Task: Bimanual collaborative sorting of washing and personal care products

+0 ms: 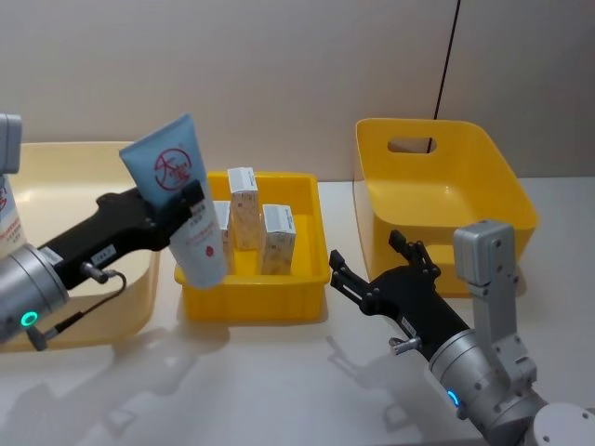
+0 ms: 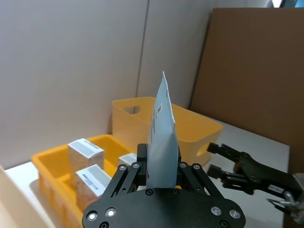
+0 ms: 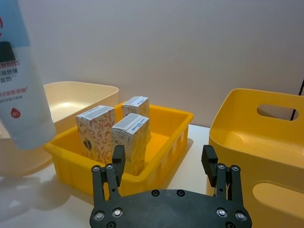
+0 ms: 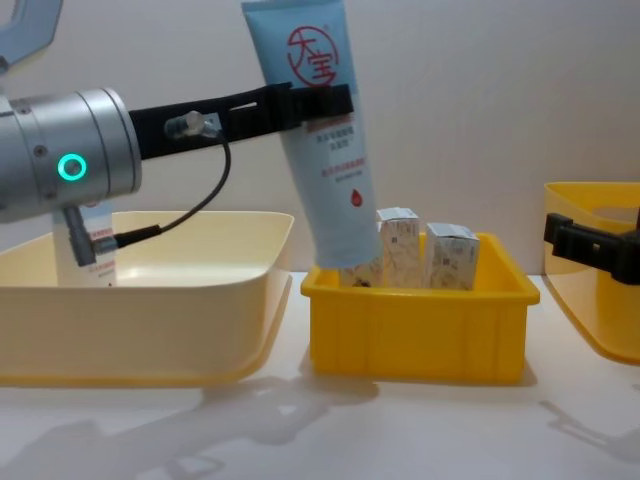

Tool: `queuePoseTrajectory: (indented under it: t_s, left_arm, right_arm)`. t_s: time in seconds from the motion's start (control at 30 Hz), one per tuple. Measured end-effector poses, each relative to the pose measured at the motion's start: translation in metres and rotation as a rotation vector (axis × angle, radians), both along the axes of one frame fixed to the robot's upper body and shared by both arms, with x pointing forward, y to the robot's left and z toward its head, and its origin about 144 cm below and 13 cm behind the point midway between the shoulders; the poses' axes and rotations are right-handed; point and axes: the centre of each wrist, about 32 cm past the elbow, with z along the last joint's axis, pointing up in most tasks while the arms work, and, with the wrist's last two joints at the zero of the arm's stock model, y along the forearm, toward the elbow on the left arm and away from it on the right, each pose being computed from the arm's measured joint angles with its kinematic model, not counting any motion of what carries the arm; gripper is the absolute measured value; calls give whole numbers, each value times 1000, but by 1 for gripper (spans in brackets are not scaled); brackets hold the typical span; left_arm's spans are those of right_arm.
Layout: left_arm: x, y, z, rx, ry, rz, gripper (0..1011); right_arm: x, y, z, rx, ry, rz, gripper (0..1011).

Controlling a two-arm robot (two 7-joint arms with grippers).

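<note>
Light-blue tube [image 1: 165, 167] is clamped by the left gripper [image 1: 191, 206], tilted, cap end down at the left end of the small yellow tray [image 1: 251, 302] where three white cartons [image 1: 246, 206] stand; the right gripper [image 1: 363, 247], fingers spread, hovers low between that tray and the deep yellow bin [image 1: 502, 195].

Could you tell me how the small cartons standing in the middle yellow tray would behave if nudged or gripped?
The cartons stand upright and narrow, so a nudge from the right pincer, open beside the yellow tray, would probably tip one. They look like thin card: likely light, easily dented.
</note>
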Motion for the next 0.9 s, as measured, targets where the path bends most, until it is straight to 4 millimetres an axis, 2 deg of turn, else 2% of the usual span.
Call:
queuePoseTrajectory:
  t_s: [0.43, 0.9]
  left_arm:
    - [-4, -8, -6, -12, 12, -77, 278]
    - [-5, -10, -8, -16, 16, -105, 278]
  right_arm:
    - [0, -1, 2, 1, -3, 19, 1001]
    - [-1, -14, 19, 23, -32, 167, 1001]
